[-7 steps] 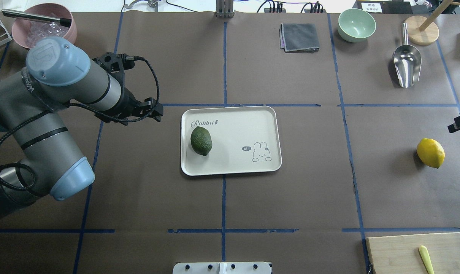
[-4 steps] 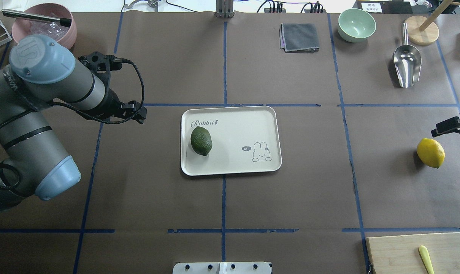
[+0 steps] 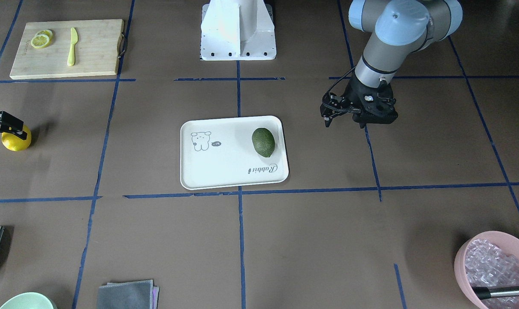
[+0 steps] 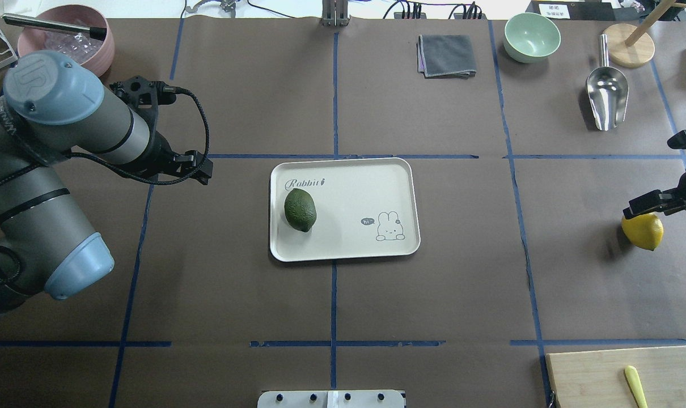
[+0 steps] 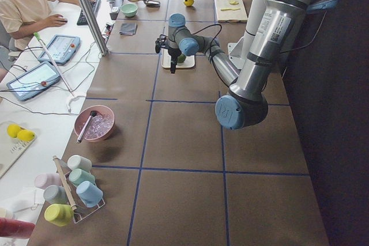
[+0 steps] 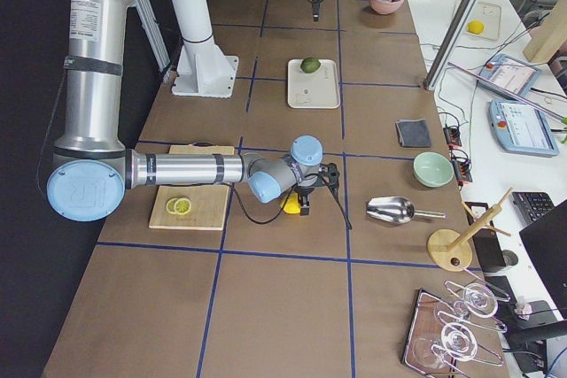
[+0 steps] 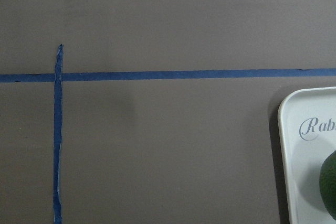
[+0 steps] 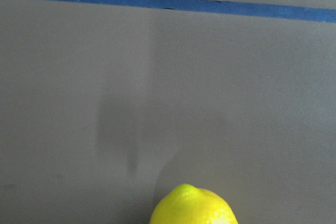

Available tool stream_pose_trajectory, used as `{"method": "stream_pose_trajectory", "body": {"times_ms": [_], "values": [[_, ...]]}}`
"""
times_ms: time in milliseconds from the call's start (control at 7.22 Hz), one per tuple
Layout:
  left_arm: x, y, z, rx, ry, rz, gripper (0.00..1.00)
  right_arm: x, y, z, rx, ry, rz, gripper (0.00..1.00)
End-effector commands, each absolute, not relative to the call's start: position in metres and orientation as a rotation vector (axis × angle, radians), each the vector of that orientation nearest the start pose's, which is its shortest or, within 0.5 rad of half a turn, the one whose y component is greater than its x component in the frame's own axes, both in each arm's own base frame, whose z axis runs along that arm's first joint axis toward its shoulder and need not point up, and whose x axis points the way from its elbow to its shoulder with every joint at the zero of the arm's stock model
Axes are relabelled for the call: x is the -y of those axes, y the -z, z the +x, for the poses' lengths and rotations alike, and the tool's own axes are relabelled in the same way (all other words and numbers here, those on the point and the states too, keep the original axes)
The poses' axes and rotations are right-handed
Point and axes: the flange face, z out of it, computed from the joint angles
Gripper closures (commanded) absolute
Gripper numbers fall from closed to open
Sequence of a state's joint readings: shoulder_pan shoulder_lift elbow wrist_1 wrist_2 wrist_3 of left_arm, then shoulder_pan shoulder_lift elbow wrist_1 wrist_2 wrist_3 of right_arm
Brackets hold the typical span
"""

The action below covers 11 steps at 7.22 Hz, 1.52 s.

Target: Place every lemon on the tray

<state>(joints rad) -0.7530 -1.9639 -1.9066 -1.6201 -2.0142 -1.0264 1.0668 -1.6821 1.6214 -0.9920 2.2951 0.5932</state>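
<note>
The dark green avocado (image 4: 300, 209) lies on the left part of the white tray (image 4: 348, 187); both also show in the front view, the avocado (image 3: 263, 141) on the tray (image 3: 225, 167). The yellow lemon (image 4: 643, 233) lies on the table at the far right, away from the tray. My right gripper (image 4: 655, 211) hangs right over it, looks open, and holds nothing; the right wrist view shows the lemon's tip (image 8: 191, 208) just below. My left gripper (image 4: 198, 169) is left of the tray, looks open, and is empty.
A bamboo cutting board (image 3: 66, 51) with lemon slices (image 3: 40, 40) and a yellow knife (image 3: 72, 40) is near the robot's right. A pink bowl (image 4: 65, 39), grey cloth (image 4: 446, 55), green bowl (image 4: 532, 37) and metal scoop (image 4: 606, 96) line the far edge.
My left gripper has drawn back to the left, away from the tray. My right gripper has come in from the right edge to just over the yellow lemon.
</note>
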Motion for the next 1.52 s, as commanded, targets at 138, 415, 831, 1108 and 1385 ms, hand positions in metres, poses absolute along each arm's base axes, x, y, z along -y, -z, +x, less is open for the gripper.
{"method": "stream_pose_trajectory", "body": {"times_ms": [138,415,831,1108,1385], "values": [[0.462,-0.294,0.351,-0.862,0.031,0.131,0.00,0.438,-0.643,-0.181,0.808,0.122,0.045,0.01],[0.459,-0.305,0.330,-0.848,0.035,0.138,0.00,0.434,-0.642,-0.191,0.808,0.138,0.035,0.01],[0.456,-0.346,0.265,-0.770,-0.067,0.197,0.00,0.429,-0.644,-0.200,0.806,0.159,0.027,0.02],[0.457,-0.370,0.237,-0.743,-0.110,0.201,0.00,0.428,-0.645,-0.200,0.803,0.159,0.022,0.71],[0.464,-0.412,0.167,-0.720,-0.196,0.216,0.00,0.432,-0.621,-0.202,0.833,0.167,0.047,1.00]]}}
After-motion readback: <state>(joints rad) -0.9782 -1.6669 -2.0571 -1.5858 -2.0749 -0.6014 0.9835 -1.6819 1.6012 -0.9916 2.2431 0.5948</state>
